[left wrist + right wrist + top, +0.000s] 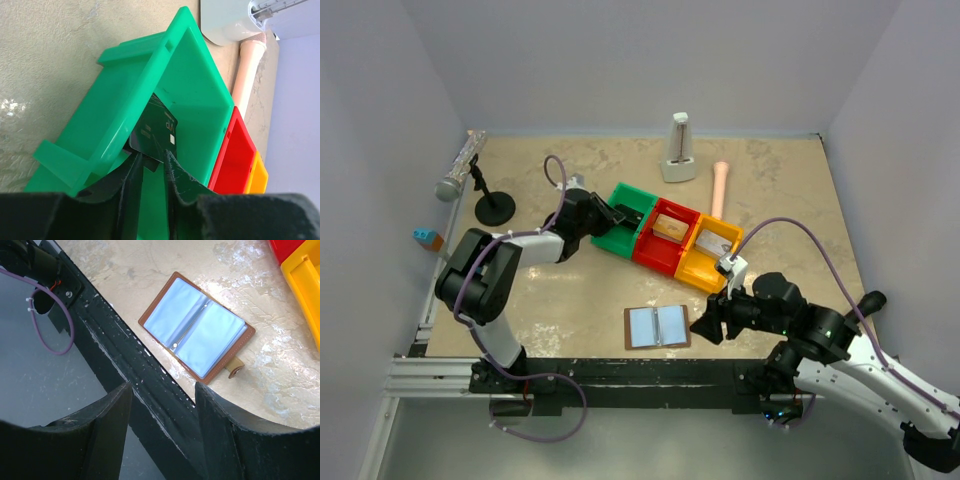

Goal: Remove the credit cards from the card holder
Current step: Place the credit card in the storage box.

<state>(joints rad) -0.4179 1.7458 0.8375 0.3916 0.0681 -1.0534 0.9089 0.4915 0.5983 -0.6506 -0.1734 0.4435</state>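
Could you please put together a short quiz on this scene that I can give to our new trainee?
1. True or false: the card holder lies open on the table.
2. Which bin holds the dark green card: A red, B green, C yellow?
3. What is the right gripper holding?
Key: 1 true; 2 B, the green bin; 3 nothing, its jaws stand open.

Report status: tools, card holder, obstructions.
Left tool slightly open at card in green bin. Right tool open, empty. Holder open, pockets look empty. Nothing blocking.
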